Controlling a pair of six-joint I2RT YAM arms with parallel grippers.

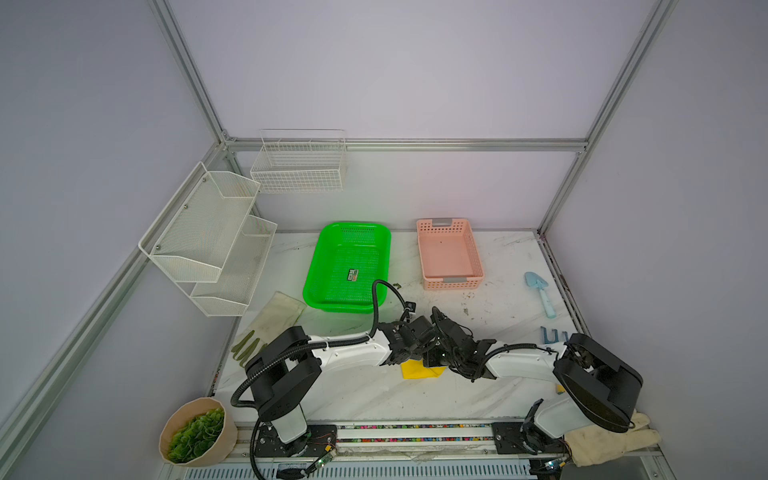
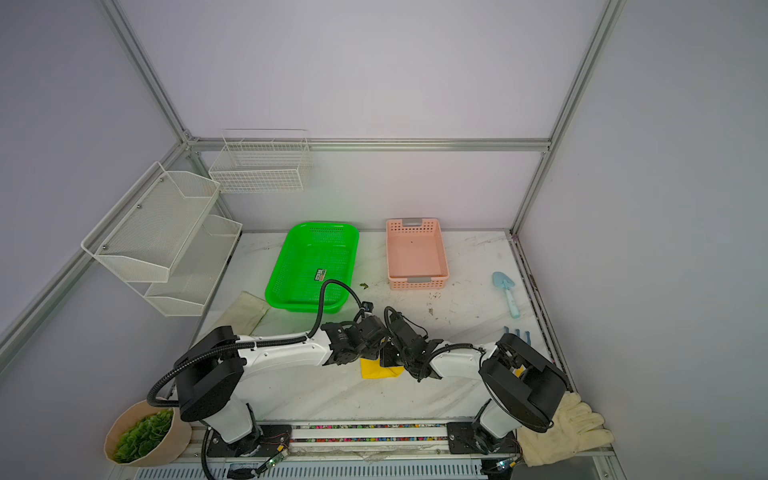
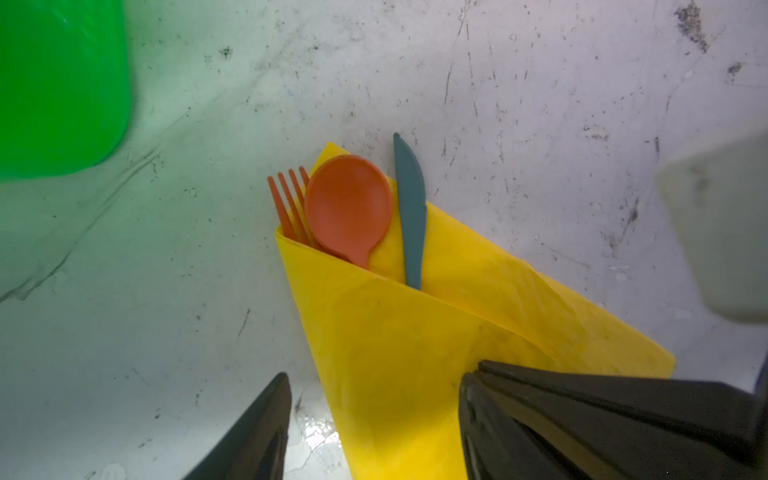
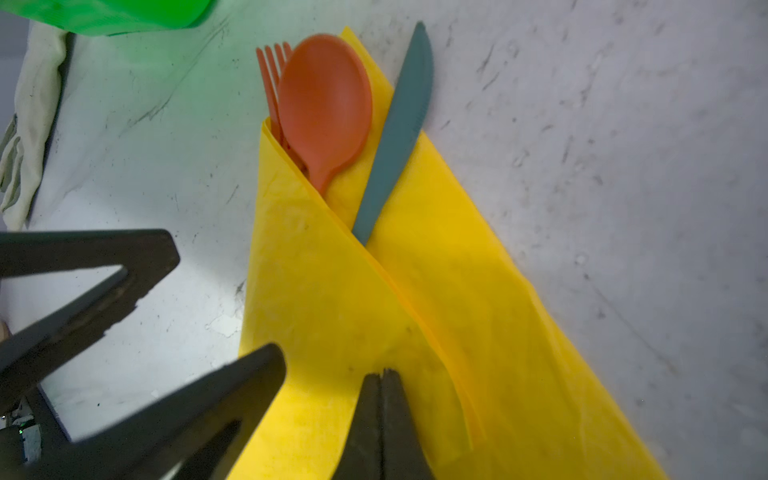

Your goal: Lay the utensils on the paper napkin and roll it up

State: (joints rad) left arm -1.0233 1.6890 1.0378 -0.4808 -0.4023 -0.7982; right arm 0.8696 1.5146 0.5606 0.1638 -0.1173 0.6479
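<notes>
Your right gripper (image 4: 382,372) has its two fingers pressed flat together, and the tips rest on the yellow paper napkin (image 4: 332,311). Whether they pinch a layer of the paper, I cannot tell. Your left gripper (image 3: 374,378) stands open just beside it, with one finger over the bare table and the other over the napkin. In both top views the two grippers meet head to head above the napkin, and they hide most of it.

Ahead of the fingertips the napkin is folded over into a narrow cone. From its open end come out the orange fork (image 3: 286,203), the orange spoon (image 3: 349,208) lying partly on the fork, and the teal knife (image 3: 409,208) next to the spoon. The handles are hidden inside the fold.

Under them is the white marble-pattern table (image 1: 374,395), much scratched and spotted with dark specks. Farther out, toward the back wall, stand a green basket (image 1: 347,266) and a pink basket (image 1: 451,253). A light blue toy shovel (image 1: 540,293) lies beyond the right arm. One cream glove (image 1: 278,311) lies beyond the left arm, and a second cream glove (image 2: 569,428) lies by the right arm's base.

The room is pale lilac panels in an aluminium frame. A white mesh shelf (image 1: 208,237) and a white wire basket (image 1: 299,162) hang on the walls in the corner on the left arm's side. A potted green plant (image 1: 195,432) stands beside the left arm's base.
</notes>
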